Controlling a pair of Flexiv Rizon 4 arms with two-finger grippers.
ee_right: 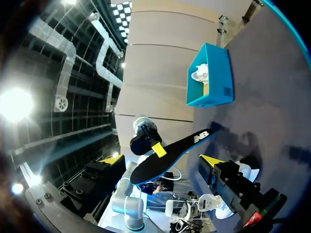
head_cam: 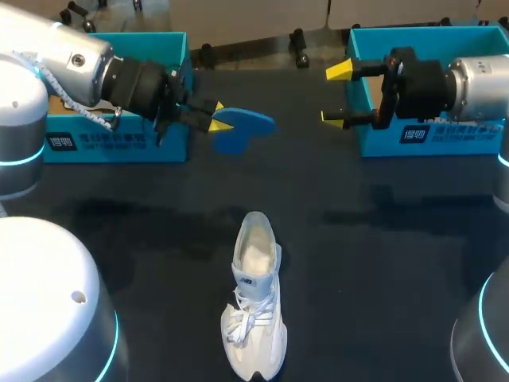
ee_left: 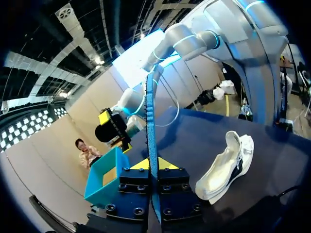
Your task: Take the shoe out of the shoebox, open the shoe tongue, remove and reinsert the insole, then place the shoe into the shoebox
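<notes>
The shoe (head_cam: 256, 298) is lying out on the worktop (head_cam: 382, 263), upright on its sole and apart from both boxes, so I judge the first step done. Its mouth is gaping wide with pale lining showing inside, which suggests the tongue is pulled open, though the laces are too tangled to be sure.

The insole (head_cam: 242, 127) is hanging in the air beyond the shoe and a little to its left, well clear of it. The left end effector (head_cam: 216, 117) is grasping it: in the left wrist view the blue insole is standing edge-on, pinched between the two fingers, with the shoe lying off to one side below. So the removal is looking complete.

The right end effector (head_cam: 338, 95) is hovering beyond the shoe to its right, fingers spread and gripping nothing, facing the insole across the gap.

The left box (head_cam: 119, 143) is sitting beyond the shoe on the left and the right box (head_cam: 461, 139) beyond it on the right. The right wrist view is showing white stuffing in the left one. I cannot tell which box is meant for the shoe.

What is remaining, as I judge it: sliding the insole back into the shoe and seating it flat, then lifting the shoe into a box. That is putting the task somewhere past halfway.
</notes>
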